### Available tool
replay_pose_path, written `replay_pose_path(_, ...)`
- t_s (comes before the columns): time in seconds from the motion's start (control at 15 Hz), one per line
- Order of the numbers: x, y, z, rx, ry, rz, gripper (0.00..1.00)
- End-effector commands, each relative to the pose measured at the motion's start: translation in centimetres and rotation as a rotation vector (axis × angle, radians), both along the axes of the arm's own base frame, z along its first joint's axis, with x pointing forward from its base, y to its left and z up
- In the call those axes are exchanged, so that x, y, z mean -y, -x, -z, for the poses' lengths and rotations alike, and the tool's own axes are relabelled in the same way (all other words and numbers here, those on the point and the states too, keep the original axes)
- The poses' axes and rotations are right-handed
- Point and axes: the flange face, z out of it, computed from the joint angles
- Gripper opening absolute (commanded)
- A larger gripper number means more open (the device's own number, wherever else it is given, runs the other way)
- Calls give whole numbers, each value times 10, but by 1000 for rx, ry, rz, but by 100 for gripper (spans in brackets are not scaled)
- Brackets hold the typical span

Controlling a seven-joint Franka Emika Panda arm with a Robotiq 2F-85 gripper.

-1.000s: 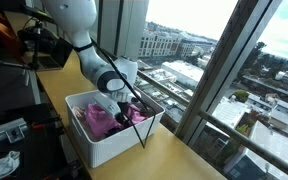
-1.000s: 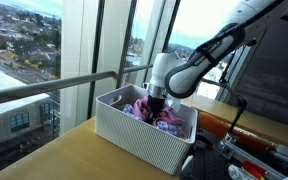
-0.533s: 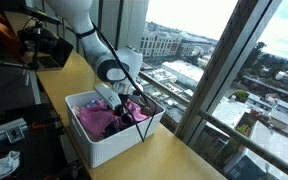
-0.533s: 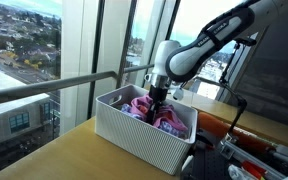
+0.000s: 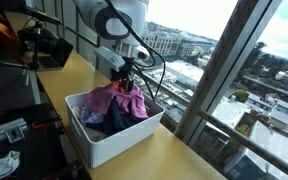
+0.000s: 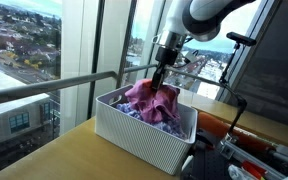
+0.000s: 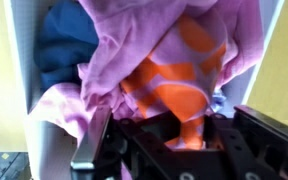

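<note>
Gripper (image 5: 125,76) hangs above the white bin (image 5: 114,142), pointing down; fingers closed tight on a bunch of the pink cloth (image 5: 117,100); the cloth drapes from the pinch in a loose cone, top part up in the air over the bin, lower folds resting on the pile inside; in an exterior view the gripper (image 6: 161,76) sits over the bin's far half, near the window side, with the cloth (image 6: 154,100) spreading below it and its hem touching the other clothes.

Wrist view: dark fingers (image 7: 96,135) come in at the bottom; pink cloth (image 7: 134,40) fills most of the frame; orange-and-white patterned fabric (image 7: 179,85) runs down into the grip between the fingers; cannot tell if that is the same garment's inner side or a separate piece; pink folds lie over it on both sides.

Blue garment (image 5: 92,120) lies in the bin beside the pink cloth, partly under it; it shows in the wrist view at top left (image 7: 64,45), touching the pink folds; more pinkish fabric low in the bin, details too blurred to sort.

Bin stands on the wooden table (image 5: 169,160), close to the window (image 5: 214,60); its ribbed outer wall (image 6: 134,128) faces the camera in an exterior view; metal railing (image 6: 54,85) runs behind it; city buildings outside the glass.
</note>
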Motion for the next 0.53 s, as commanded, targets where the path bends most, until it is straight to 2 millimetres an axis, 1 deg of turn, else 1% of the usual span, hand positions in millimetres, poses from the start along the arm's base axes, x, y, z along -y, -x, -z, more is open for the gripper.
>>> replay_pose_path(0.0,-21,14,-93,75,-16,-22,0)
replay_pose_path(0.13,-42,21,-142,133,-6,-50,0)
replay_pose_path(0.27,-68,29,-191,187,-15,-86,0)
replay_pose_path(0.4,-102,41,-235,232,-33,-135,0)
replay_pose_path(0.47,-127,46,-250,252,-43,-166,0)
